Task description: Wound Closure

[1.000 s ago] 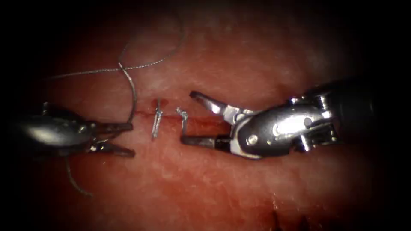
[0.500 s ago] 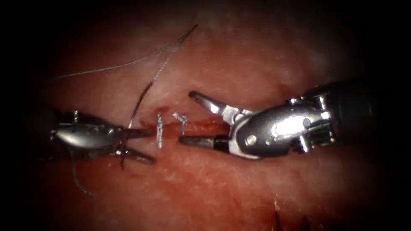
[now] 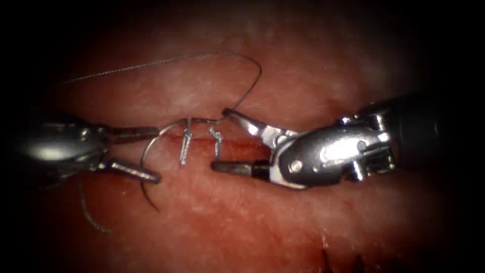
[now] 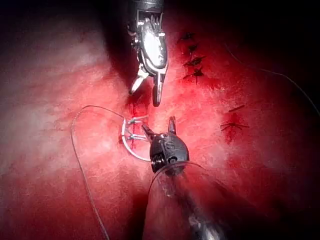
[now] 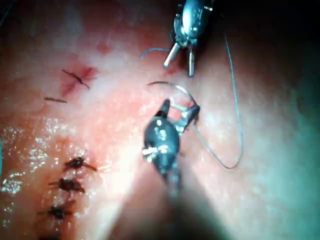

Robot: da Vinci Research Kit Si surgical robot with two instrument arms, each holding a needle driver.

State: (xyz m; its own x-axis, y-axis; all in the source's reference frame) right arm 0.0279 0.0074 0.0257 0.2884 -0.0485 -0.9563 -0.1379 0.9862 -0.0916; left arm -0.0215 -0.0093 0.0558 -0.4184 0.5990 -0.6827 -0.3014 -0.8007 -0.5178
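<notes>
My left tool (image 3: 157,155) is released, jaws spread wide, gripping nothing. The needle (image 3: 143,156) arcs past just off the tips, between the two jaws; whether it touches either one I can't tell. It lies at the left end of the cut (image 3: 252,144), its top running right over the nearer stitch (image 3: 184,146), its lower end dark and hard to trace against the tissue (image 3: 252,217). I can't tell if any of it is buried.

My right tool (image 3: 220,138) is also released, jaws apart on either side of the second stitch (image 3: 217,141), holding nothing. The thread (image 3: 255,86) runs from the needle's top past the upper jaw tip, loops up, then heads left and fades into the dark edge. A loose thread tail (image 3: 88,215) lies lower left, its upper part hidden behind my left tool.
</notes>
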